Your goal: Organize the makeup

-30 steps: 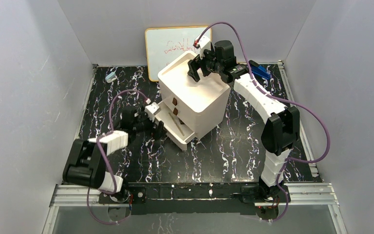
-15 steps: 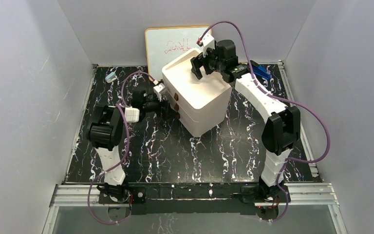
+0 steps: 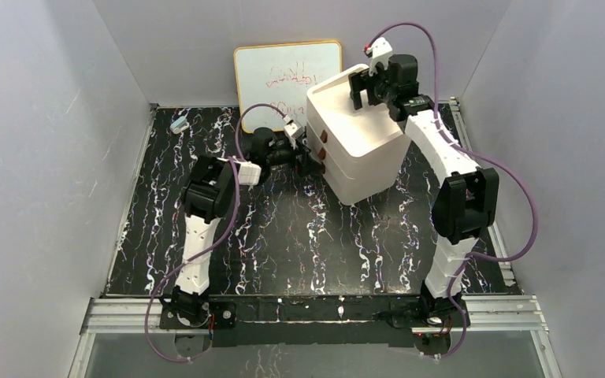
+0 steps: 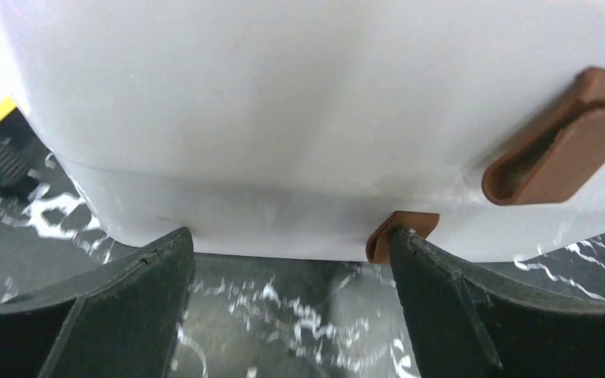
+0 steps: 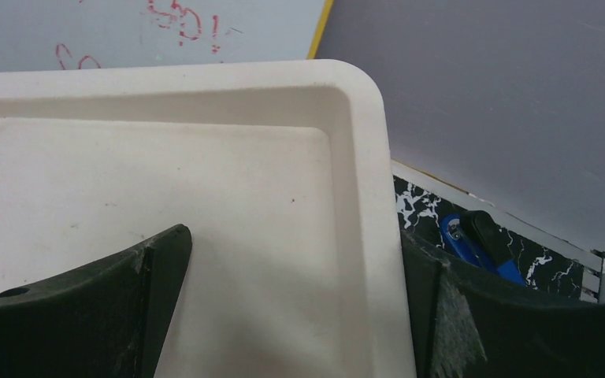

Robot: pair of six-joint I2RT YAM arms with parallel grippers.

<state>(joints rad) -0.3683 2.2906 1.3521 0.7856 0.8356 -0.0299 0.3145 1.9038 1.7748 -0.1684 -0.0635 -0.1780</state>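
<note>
- Black, white-veined tabletop [image 3: 299,236] carries no loose makeup that any view shows. No puff, palette, compact or brush is visible, so I judge the makeup lies inside the closed drawers or out of sight.
- The left gripper [image 4: 287,256] sits low against the left-facing front of the white drawer unit [image 3: 366,150], its jaws spread wide and holding nothing.
- Three brown pull tabs mark the drawer fronts. In the wrist view the lower tab [image 4: 403,232] sits just at the right-hand finger, while the upper tab [image 4: 558,146] is higher and further right, its long axis slanted.
- The left arm is clearly nearer all three tabs. Any pull on a drawer would need that tab brought between the fingers.
- The right gripper [image 5: 291,252] hovers over the unit's top tray [image 5: 165,173], jaws fully apart and grasping nothing.
- The whiteboard [image 3: 287,75] at the far wall bears a red scrawl I cannot read. No brand shows.
- A blue object [image 5: 473,244] lies beyond the tray's right corner.
</note>
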